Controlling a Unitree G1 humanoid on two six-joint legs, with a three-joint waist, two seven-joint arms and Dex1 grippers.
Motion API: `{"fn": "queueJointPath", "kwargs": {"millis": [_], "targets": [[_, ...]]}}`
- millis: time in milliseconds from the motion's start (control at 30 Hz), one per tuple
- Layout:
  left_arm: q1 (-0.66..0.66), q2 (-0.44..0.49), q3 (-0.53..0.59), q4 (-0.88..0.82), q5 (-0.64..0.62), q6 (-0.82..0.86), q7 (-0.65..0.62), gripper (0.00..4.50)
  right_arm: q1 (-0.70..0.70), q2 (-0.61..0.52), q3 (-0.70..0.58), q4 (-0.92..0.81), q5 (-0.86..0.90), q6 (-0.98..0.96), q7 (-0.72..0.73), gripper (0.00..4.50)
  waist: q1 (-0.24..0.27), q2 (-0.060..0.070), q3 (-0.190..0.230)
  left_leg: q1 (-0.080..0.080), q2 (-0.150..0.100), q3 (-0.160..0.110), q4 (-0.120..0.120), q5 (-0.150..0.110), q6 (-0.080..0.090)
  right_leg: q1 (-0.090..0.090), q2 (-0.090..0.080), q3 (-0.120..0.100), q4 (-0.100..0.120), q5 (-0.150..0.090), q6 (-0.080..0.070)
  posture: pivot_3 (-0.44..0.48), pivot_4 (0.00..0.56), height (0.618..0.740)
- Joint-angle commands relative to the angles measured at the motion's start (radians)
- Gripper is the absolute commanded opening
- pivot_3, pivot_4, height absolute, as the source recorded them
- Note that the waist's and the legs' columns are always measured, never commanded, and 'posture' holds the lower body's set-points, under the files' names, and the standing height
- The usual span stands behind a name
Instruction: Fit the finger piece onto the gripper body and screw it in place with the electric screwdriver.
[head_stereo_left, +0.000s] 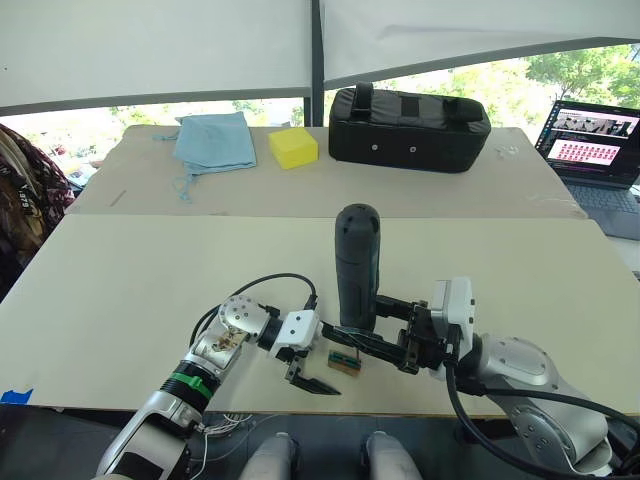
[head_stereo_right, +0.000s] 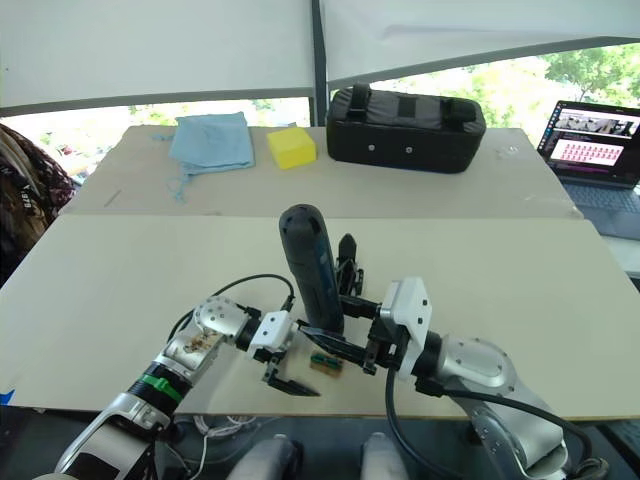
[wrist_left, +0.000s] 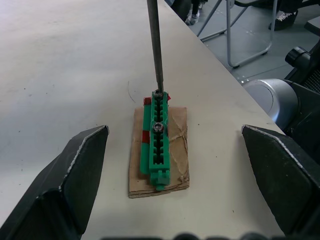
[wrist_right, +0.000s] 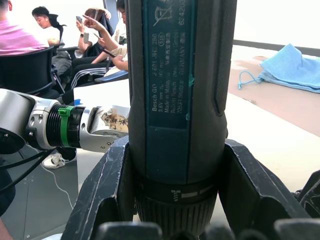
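Near edge: left gripper (head_stereo_left: 308, 381) spread wide, empty, beside small green toothed plastic strip (wrist_left: 157, 135) on brown cardboard scrap (wrist_left: 177, 150). Thick dark grey-black cylindrical electric screwdriver (head_stereo_left: 357, 268), upright, clamped by right gripper (head_stereo_left: 378, 330); thin metal bit (wrist_left: 155, 45) touched strip's far screw.

Head stereo pair sits up high, looking forward and down across the worktop (head_stereo_left: 150, 290) from a fair way off; both eyes share nearly the same scene, out to the black case (head_stereo_left: 408, 127) and laptop (head_stereo_left: 595, 150) at the far edge. Left wrist cam looks out between the left claw (wrist_left: 175, 175) fingers, very close to a green toothed strip (wrist_left: 157, 137) just ahead. Right wrist cam looks along the right claw (wrist_right: 175, 190), super tight on the electric screwdriver (wrist_right: 180, 100), with seated people behind it.
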Motion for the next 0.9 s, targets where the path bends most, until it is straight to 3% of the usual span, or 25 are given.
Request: {"fn": "queueJointPath", "kwargs": {"millis": [33,900], "targets": [[-0.008,0.002,-0.001,-0.012,0.000,-0.018,-0.003,4.50,-0.017,0.002,-0.027,-0.034,0.026,-0.026,0.003,1.92,0.000,0.000,0.000,0.000,0.000,0.000,0.000,0.000,0.000,0.000,0.000,0.000,0.000,0.000,0.000,0.000,0.150,0.740],[-0.009,0.000,0.002,-0.008,-0.002,-0.023,-0.001,4.50,-0.022,-0.008,-0.031,-0.025,0.053,0.006,-0.014,1.92,0.000,0.000,0.000,0.000,0.000,0.000,0.000,0.000,0.000,0.000,0.000,0.000,0.000,0.000,0.000,0.000,0.150,0.740]]}}
